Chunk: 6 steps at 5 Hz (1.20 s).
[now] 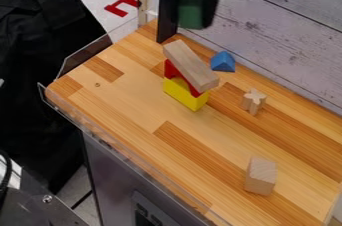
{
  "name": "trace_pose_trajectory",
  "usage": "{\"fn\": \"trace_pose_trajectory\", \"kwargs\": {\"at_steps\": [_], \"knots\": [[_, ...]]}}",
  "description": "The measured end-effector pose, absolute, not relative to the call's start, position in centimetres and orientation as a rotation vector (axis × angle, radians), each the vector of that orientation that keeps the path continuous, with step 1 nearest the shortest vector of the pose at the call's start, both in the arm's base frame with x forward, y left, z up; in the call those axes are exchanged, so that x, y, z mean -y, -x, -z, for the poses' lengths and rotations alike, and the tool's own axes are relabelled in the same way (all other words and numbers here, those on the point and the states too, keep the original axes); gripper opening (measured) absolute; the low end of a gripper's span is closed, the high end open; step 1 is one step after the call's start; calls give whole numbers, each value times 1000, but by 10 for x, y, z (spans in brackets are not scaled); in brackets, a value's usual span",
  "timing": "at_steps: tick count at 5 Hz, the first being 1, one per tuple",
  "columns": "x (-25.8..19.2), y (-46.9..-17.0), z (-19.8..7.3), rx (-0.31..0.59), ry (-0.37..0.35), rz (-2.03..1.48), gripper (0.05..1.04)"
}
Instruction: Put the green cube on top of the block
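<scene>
At the top of the camera view, my gripper [188,26] hangs above the back left part of the table, shut on the green cube [191,11]. In front of it and lower stands a stack: a yellow block [184,94] at the bottom, a red arch-like block [169,70] over it, and a long plain wooden block [190,65] lying on top. The cube is held in the air, apart from the stack.
A blue triangular block [223,62] lies right of the stack near the wall [287,35]. Further right are a cross-shaped wooden piece [253,101] and a wooden block [260,175] near the front right. A clear guard [127,152] edges the wooden table [133,95].
</scene>
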State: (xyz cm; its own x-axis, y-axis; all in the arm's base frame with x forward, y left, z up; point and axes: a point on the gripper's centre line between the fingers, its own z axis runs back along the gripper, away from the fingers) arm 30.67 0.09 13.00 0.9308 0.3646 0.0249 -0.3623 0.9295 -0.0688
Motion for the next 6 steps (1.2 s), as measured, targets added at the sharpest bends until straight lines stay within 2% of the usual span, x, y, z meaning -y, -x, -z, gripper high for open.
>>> {"fn": "trace_pose_trajectory", "kwargs": {"at_steps": [1,2,6], "knots": [[16,-305,-112,-36,65,-324,567],[16,-307,-104,-57,70,-326,567],[-20,-321,-91,-65,-3,-415,567]]}}
